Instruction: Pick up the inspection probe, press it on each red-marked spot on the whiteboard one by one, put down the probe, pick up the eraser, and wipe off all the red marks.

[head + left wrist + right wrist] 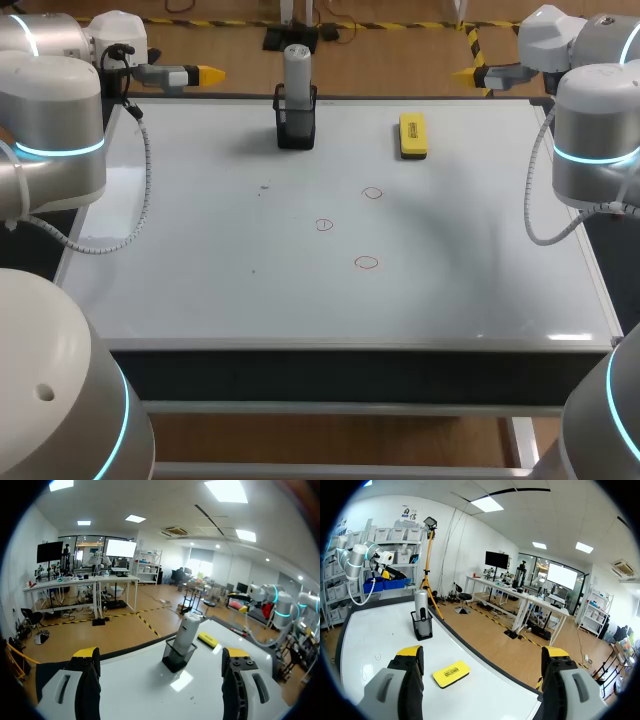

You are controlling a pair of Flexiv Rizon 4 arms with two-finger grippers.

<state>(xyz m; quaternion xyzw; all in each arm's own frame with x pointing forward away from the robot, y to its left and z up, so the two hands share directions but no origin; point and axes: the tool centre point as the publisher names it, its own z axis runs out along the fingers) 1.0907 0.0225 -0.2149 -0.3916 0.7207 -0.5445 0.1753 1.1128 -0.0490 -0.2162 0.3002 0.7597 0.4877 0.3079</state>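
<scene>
Nearest the head camera, the bulky links of my left arm [50,400] and my right arm [605,425] are rising at either side of the near edge of the whiteboard [200,290], which is lying flat as the work surface. Three red marks [325,224] are showing as small circles around the middle of the board: one in the centre, one [367,263] nearer to me and to the right, one [373,193] farther off and to the right. Beyond them, near the far edge, the inspection probe [297,68] is standing upright in a black holder [296,128], and the yellow eraser [412,135] is lying flat to its right, well apart from it. I am holding my left gripper [205,74] off the far left corner of the board, pointing inward, and my right gripper [465,73] off the far right corner, facing it. Both are hanging with fingers spread wide and nothing between them. From my left wrist, the probe and holder are sitting ahead of the fingers with the eraser beyond. From my right wrist, the eraser is lying just ahead, with the probe farther along the edge.
</scene>
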